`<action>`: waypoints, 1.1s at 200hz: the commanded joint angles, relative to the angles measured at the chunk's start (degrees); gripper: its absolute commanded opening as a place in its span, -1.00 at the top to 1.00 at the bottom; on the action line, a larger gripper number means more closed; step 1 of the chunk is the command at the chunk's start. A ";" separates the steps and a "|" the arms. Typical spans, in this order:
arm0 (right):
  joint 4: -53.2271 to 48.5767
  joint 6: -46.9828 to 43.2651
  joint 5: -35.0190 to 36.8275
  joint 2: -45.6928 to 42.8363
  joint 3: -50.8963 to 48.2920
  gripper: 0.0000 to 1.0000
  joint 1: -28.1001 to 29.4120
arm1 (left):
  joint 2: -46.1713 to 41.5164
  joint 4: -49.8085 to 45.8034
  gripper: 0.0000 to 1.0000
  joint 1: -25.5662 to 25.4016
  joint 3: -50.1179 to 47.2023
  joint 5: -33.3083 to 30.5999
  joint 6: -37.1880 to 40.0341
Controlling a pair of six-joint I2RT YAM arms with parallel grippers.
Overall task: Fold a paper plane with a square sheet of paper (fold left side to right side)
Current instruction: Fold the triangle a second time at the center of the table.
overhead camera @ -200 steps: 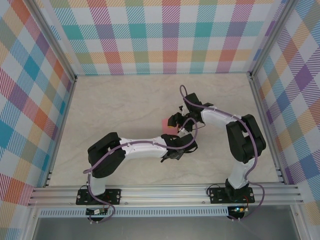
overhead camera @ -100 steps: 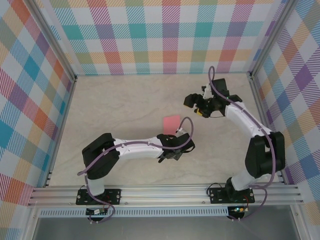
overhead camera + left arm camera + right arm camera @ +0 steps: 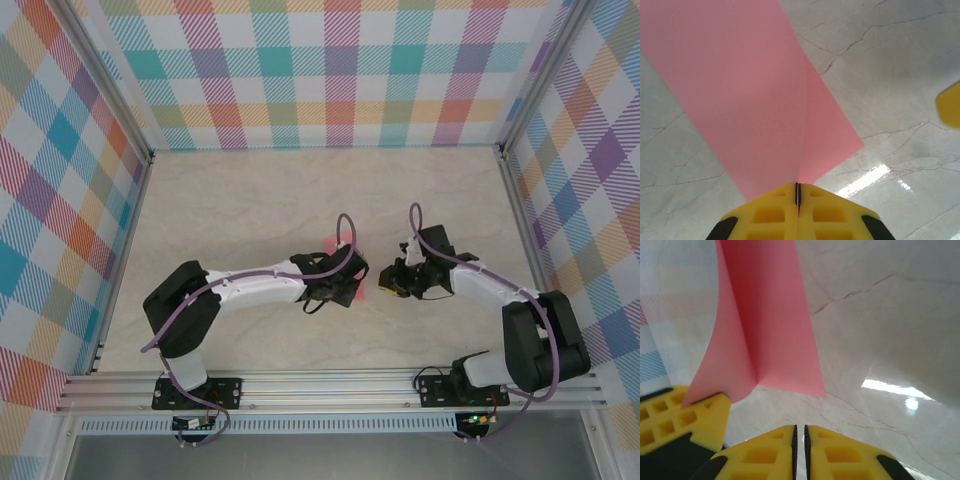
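Note:
The square sheet of paper (image 3: 755, 95), salmon pink, is bent along a centre crease into two panels, its lower edge standing just above the marble table. My left gripper (image 3: 798, 189) is shut on a near corner of the sheet, the paper running straight into the seam between its yellow fingers. From above, the paper (image 3: 352, 291) peeks out around the left gripper (image 3: 348, 282) mid-table. My right gripper (image 3: 800, 432) faces the paper (image 3: 770, 325) from the right, a short way off, its jaws shut with nothing between them. From above, the right gripper (image 3: 388, 285) is close beside the left.
The marble tabletop (image 3: 250, 200) is ringed by checked walls and aluminium rails (image 3: 520, 230). A purple cable (image 3: 345, 228) loops over the left wrist. The left gripper's yellow finger (image 3: 685, 415) holds the paper's corner at the left of the right wrist view.
The right arm swung out to the far right, then came back in beside the paper, and its jaws closed. The left gripper held the paper roughly in place.

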 commanded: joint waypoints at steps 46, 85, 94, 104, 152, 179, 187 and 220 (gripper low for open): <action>8.08 3.95 4.70 8.01 2.76 0.83 9.44 | -5.75 4.86 1.00 4.90 -5.77 8.83 -3.00; 2.85 2.61 10.07 11.47 5.39 0.85 11.59 | -6.09 5.99 0.98 7.21 -7.49 11.46 -2.69; 1.31 2.09 11.49 11.74 5.93 0.85 11.78 | -5.91 6.02 0.98 7.58 -7.64 11.58 -2.51; -0.24 1.63 12.67 12.08 6.26 0.85 11.97 | -5.48 6.08 0.98 8.06 -7.80 11.50 -2.26; -2.86 0.60 14.00 13.82 6.47 0.85 12.22 | -3.42 6.12 0.98 10.05 -7.38 12.03 -0.51; -3.91 0.14 14.72 14.39 6.71 0.85 12.55 | -2.76 5.78 0.98 10.81 -7.02 11.50 0.61; -4.15 0.12 14.88 14.41 6.78 0.85 12.62 | -2.50 5.76 0.98 11.13 -6.81 11.44 0.98; -5.03 -0.38 15.40 14.80 7.23 0.85 12.85 | -1.24 5.76 0.98 11.88 -6.07 11.94 2.20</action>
